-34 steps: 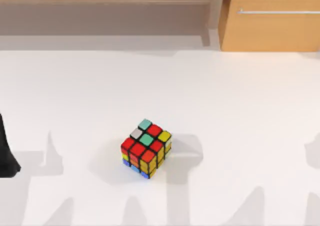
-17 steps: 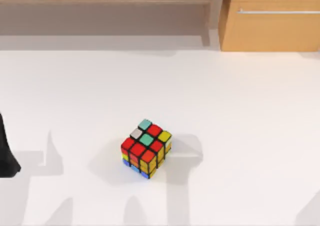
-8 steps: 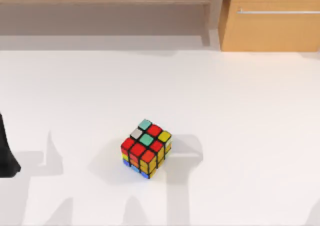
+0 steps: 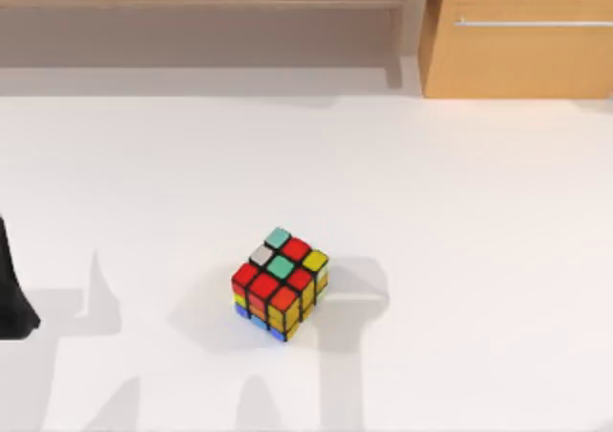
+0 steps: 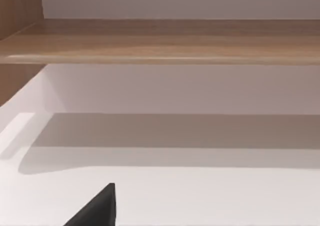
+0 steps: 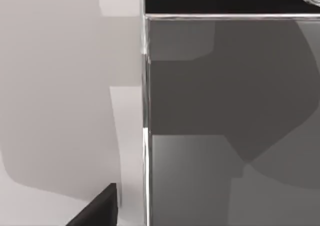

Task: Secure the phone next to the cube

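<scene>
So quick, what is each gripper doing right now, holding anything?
Left gripper: parked at the table's left edge, holding nothing visible; open or shut cannot be told.
Right gripper: close over the phone; grip cannot be told.

— Where does the cube [image 4: 280, 284] sit?
— On the table [image 4: 460, 221], a little left of its middle and toward the near edge.
— Behind it?
— A shelf [image 4: 201, 3] runs along the far edge; a cabinet [image 4: 522, 54] stands at far right.
— The phone [image 6: 230, 136]?
— Flat on the table, close under the right wrist camera.
</scene>
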{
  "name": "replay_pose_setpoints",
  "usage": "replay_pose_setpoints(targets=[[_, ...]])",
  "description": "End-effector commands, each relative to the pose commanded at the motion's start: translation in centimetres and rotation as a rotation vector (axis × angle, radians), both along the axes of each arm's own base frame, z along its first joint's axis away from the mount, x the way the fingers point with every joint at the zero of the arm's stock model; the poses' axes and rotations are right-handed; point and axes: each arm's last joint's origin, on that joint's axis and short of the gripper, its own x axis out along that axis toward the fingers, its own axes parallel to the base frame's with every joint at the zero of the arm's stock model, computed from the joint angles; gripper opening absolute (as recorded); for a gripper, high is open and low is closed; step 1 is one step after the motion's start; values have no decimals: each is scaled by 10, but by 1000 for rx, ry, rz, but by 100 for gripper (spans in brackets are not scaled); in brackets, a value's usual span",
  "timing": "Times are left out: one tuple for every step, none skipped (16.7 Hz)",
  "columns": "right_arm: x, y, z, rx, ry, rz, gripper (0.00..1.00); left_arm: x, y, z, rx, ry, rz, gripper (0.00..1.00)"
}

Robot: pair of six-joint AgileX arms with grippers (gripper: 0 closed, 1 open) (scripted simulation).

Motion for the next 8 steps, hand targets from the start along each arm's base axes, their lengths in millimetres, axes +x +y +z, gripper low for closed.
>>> replay_pose_setpoints(targets=[[0,0,0,0,0,0,100,0,0,0,0,0,0,100],[0,0,0,0,0,0,92,0,0,0,0,0,0,100],[0,0,0,0,0,0,85,0,0,0,0,0,0,100],[0,0,0,0,0,0,77,0,0,0,0,0,0,100],[0,0,0,0,0,0,70,0,0,0,0,0,0,100],[0,0,0,0,0,0,62,0,0,0,0,0,0,100],[0,0,0,0,0,0,55,0,0,0,0,0,0,100],[0,0,0,0,0,0,47,0,0,0,0,0,0,100]])
